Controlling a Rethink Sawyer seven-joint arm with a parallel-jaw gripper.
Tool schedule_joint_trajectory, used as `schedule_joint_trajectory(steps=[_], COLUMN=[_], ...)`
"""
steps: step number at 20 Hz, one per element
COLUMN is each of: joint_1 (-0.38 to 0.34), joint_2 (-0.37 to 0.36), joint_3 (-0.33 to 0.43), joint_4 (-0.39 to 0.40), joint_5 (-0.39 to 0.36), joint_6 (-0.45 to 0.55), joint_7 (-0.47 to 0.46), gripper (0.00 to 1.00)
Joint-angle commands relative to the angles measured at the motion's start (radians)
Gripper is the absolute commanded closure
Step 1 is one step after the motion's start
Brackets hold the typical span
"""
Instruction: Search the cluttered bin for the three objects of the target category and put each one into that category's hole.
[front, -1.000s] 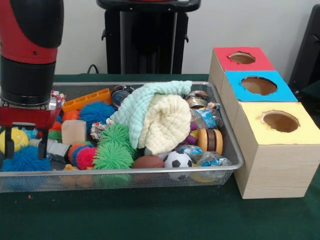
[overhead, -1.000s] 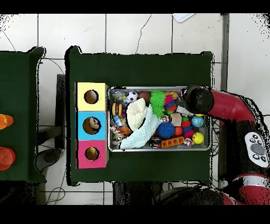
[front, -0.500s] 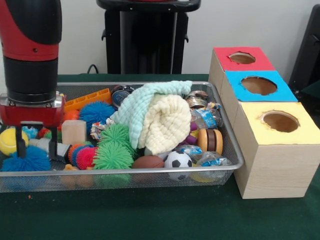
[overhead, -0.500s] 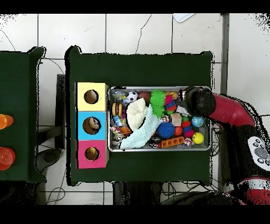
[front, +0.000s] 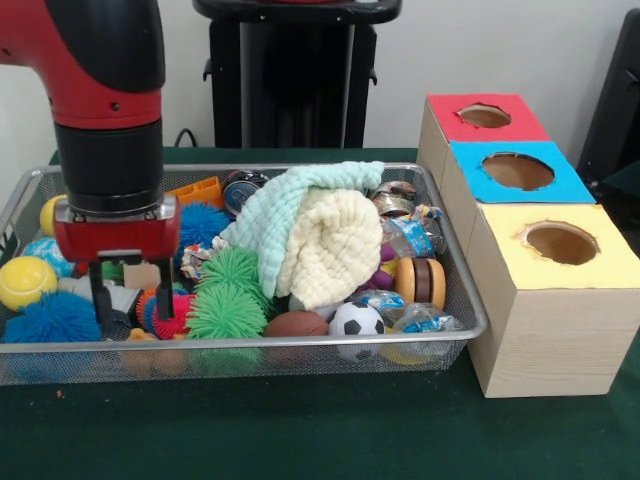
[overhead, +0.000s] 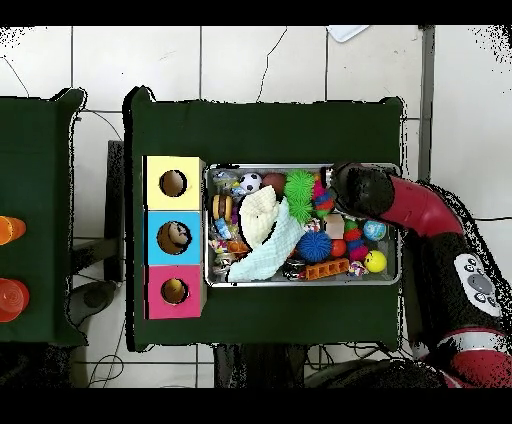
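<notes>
The wire mesh bin sits on the green table, full of toys; it also shows in the overhead view. My gripper hangs low in the bin's front left part. It is open, with its fingers either side of a pale tan block and a red-and-blue spiky ball. An orange-tan lump shows through the mesh at the front edge, just below the gripper. The red-topped hole is on the farthest box at right, and shows in the overhead view. In the overhead view the arm's end hides the gripper.
A mint and cream cloth pile covers the bin's middle. Around it lie green and blue spiky balls, a brown football, a toy soccer ball and a yellow ball. The blue-topped and yellow-topped holes stand nearer.
In the front view my gripper has moved right along the bin's front, from its left end to over the tan block. It stays open and empty. The yellow balls at left are uncovered.
</notes>
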Motion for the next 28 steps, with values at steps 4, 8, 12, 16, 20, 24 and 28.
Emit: schedule_joint_trajectory(steps=[4, 8, 12, 16, 20, 24, 28], joint_1=[0.037, 0.056, 0.097, 0.123, 0.142, 0.157, 0.165], joint_2=[0.101, 0.136, 0.155, 0.163, 0.146, 0.105, 0.076], joint_3=[0.050, 0.010, -0.055, -0.092, -0.122, -0.150, -0.148], joint_4=[0.055, 0.028, -0.005, -0.036, -0.064, -0.091, -0.142], joint_5=[0.051, 0.059, 0.050, 0.025, -0.004, -0.053, -0.067], joint_6=[0.099, 0.162, 0.279, 0.333, 0.364, 0.352, 0.359], joint_7=[0.117, 0.123, 0.124, 0.117, 0.100, 0.038, -0.019], gripper=[0.00, 0.00, 0.00, 0.00, 0.00, 0.00, 0.00])
